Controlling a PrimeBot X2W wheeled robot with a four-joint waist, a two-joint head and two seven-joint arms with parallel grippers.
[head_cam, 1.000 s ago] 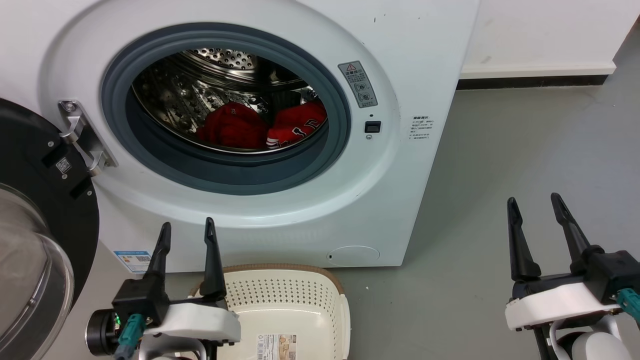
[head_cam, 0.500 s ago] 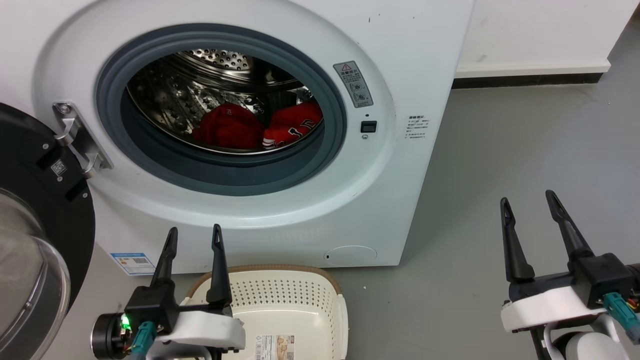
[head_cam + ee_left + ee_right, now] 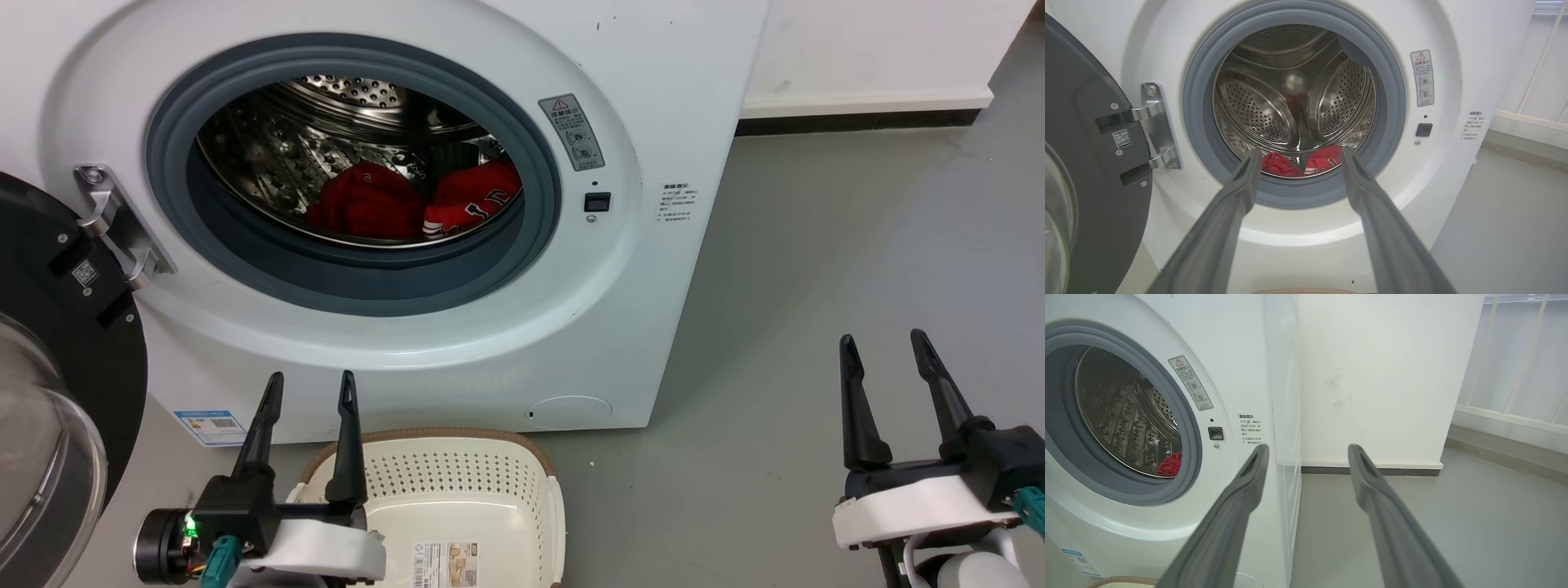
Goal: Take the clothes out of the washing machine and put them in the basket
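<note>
Door (image 3: 106, 359) stands wide open on the left, with its hinge (image 3: 114, 224) at the seal's (image 3: 367, 290) left edge, so that's the tight side. Drum (image 3: 269, 155) mouth is wide and open. Clothes (image 3: 371, 208) lie low inside, behind the seal's lip. Basket (image 3: 457, 482) sits on the floor (image 3: 816, 286) just in front of the washing machine (image 3: 694, 98), below the mouth. Left gripper (image 3: 311, 376), fingers apart, is by the basket's left rim and faces the mouth. Right gripper (image 3: 882, 336), also spread, is over open floor right of the machine.

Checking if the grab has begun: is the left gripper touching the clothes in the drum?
Apart. The head view shows the left gripper low before the washing machine, the clothes up inside its drum.
</note>
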